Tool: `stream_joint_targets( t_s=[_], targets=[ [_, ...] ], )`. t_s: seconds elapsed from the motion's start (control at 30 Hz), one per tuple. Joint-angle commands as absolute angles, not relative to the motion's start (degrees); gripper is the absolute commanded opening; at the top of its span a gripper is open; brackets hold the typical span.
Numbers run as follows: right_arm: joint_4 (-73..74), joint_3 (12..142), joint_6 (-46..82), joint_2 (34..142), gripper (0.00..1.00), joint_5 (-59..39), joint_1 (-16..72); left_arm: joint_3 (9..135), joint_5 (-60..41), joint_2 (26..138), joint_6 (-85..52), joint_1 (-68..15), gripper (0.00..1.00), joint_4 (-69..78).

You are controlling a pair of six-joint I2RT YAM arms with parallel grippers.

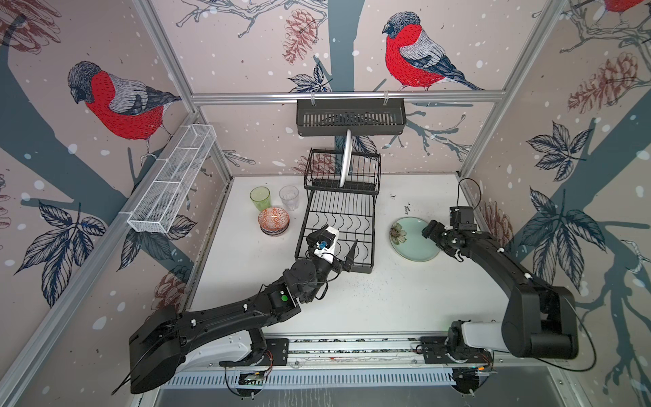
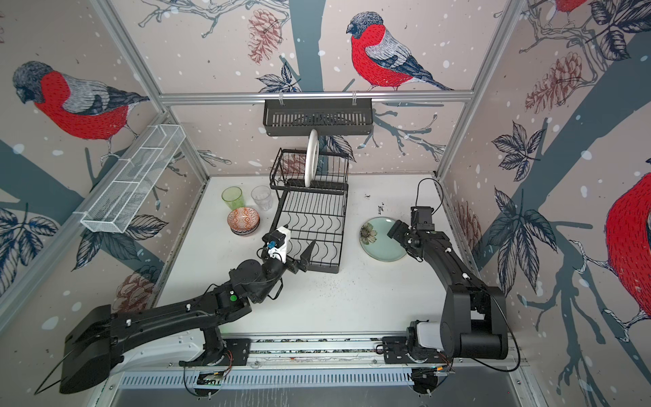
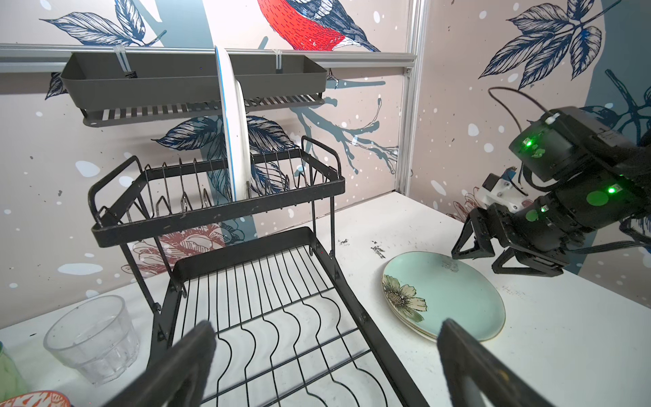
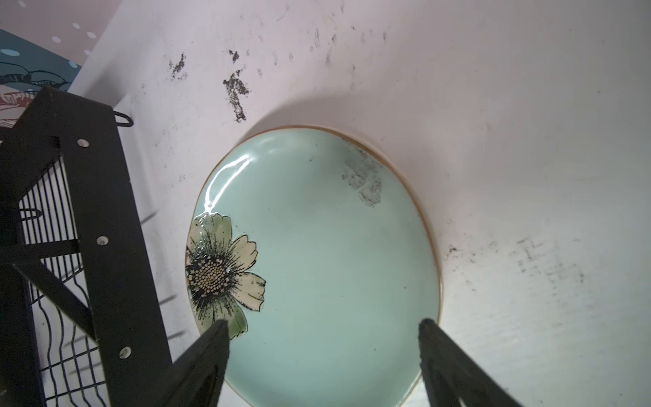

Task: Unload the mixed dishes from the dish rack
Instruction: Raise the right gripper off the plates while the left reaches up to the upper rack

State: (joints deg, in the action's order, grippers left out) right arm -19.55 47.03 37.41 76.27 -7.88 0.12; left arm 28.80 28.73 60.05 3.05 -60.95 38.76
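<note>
Standing edge-on, white plate (image 1: 346, 158), pattern unseen

The mint plate (image 4: 317, 264) shows a glossy glaze; the dish rack (image 3: 218, 212) is matt black metal wire; the clear tumbler (image 3: 93, 338) looks smooth plastic; the tabletop (image 1: 352, 299) is matt, scuffed.

The lower grid of the dish rack (image 1: 359, 186) lies open from above. On its upper tier a white plate (image 1: 346, 158) stands upright, top edge near a hanging black basket (image 1: 350, 118). A green tumbler (image 1: 260, 198), a clear tumbler (image 1: 289, 197) and stacked bowls (image 1: 273, 220) crowd the rack's left; a mint plate (image 1: 410, 243) lies to its right.
</note>
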Motion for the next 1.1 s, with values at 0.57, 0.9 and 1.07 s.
stream_joint_targets(
  t_s=[0.57, 0.9, 1.07],
  targets=[
    [-13.2, 48.9, 39.4, 63.6, 0.85, -2.2, 17.7, 30.0, 26.7, 61.8, 0.7, -60.7, 0.98, 41.0],
    [-6.9, 44.9, 36.8, 55.0, 0.87, -1.4, 22.7, 35.3, 24.3, 62.5, -3.1, -60.5, 0.98, 37.8],
    [-2.4, 41.4, 37.0, 51.7, 0.88, -1.7, 25.0, 40.1, 24.2, 64.9, -3.9, -60.2, 0.98, 35.7]
  ],
)
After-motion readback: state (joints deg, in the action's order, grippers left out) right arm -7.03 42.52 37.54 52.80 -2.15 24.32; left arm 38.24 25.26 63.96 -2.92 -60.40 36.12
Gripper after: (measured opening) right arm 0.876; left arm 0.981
